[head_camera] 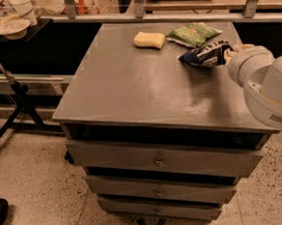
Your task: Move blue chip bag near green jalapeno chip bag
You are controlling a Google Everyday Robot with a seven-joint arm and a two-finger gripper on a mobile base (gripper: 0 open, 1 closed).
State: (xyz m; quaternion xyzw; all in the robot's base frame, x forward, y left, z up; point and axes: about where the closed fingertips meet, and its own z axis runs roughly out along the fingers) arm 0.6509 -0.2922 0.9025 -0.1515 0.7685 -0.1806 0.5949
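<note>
The blue chip bag (204, 55), dark navy with white print, is at the far right of the grey table top (129, 86). My gripper (227, 54) is at the bag's right end and is shut on it, with the white arm (267, 88) behind it hiding most of the fingers. The green jalapeno chip bag (193, 34) lies flat near the table's far edge, a short way beyond and slightly left of the blue bag. The two bags are close and I see no gap between them.
A pale yellow sponge-like block (149, 40) lies left of the green bag. The table is a drawer cabinet (159, 161). A rail with posts (138, 8) runs behind it. A stand with bowls (11, 27) is at the far left.
</note>
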